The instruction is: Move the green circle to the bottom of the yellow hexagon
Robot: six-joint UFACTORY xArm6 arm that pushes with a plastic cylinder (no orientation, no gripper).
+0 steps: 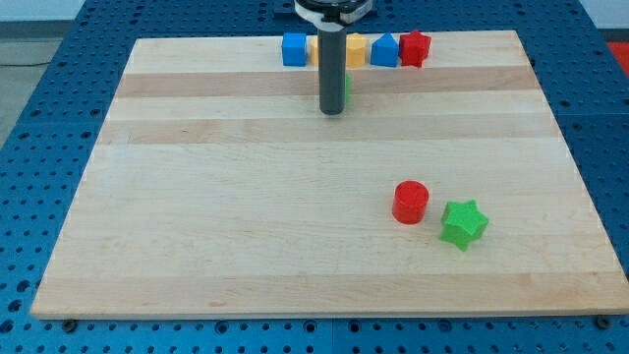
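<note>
Gripper: none; my tip [333,111] rests on the counter [246,216] below the top row.
Hidden: green circle [347,88], a sliver behind the rod.
Yellow hexagon [355,49]: just above, partly covered.
Row: blue cube [294,49], yellow block, blue block [384,50], red star [415,47].

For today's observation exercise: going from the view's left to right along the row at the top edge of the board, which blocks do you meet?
blue cube → yellow block, partly hidden behind the rod → yellow hexagon → blue block → red star
</note>
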